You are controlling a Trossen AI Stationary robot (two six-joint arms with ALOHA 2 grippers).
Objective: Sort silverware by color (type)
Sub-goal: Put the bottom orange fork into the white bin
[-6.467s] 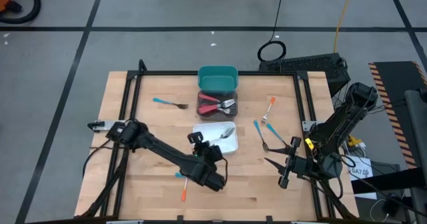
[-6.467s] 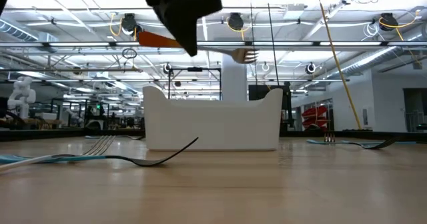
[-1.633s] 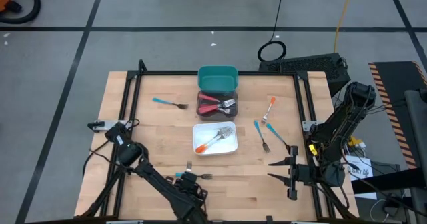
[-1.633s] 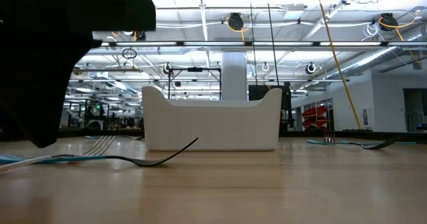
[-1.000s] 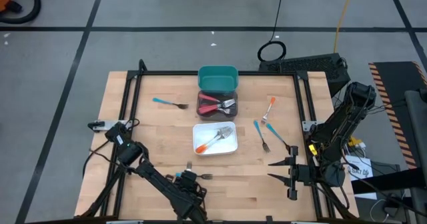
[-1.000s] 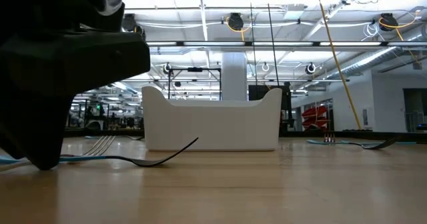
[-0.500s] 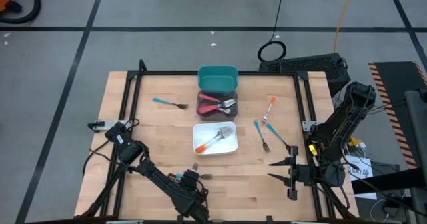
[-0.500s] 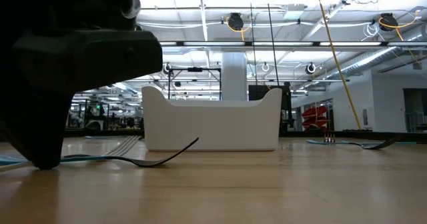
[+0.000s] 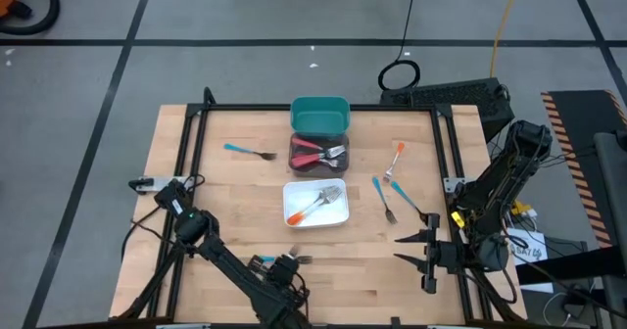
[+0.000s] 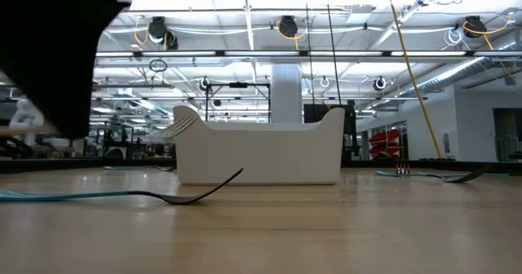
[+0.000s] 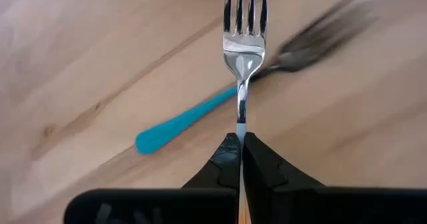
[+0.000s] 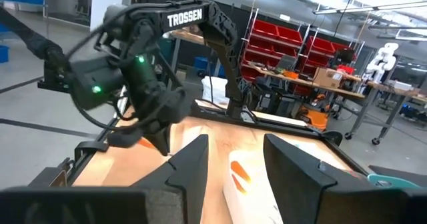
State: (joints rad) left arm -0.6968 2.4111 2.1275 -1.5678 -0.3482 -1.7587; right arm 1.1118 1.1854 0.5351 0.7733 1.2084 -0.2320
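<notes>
My left gripper [image 9: 289, 267] hangs over the near edge of the table, left of centre, shut on a fork [image 11: 244, 31] with a silver head; the fingers hide its handle. That fork's tines [image 10: 184, 122] show above the table in the low view. Under it a blue-handled fork [image 11: 188, 120] lies flat on the wood. My right gripper [image 9: 412, 250] waits open at the near right, level, with nothing between its fingers [image 12: 193, 159]. A white bin [image 9: 315, 204] holds two orange-handled forks, and a dark bin [image 9: 319, 154] holds red-handled forks. My left gripper pinches the fork's handle, just behind the metal neck, between its two fingertips. The fingers slant down from above and lie along the fork, whose head sticks out past them. The fork is lifted clear of the table.
A teal bin [image 9: 320, 115] stands behind the dark one at the far middle. Loose forks lie on the wood: a blue one [image 9: 247, 152] at the far left, two blue ones [image 9: 384, 200] and an orange one [image 9: 395, 160] at the right. A black frame rims the table.
My left gripper has gone up from the table with the fork. The fork's head, which lay on the wood a second ago, now hangs clear above it. The blue fork stays where it was. My right gripper has kept still.
</notes>
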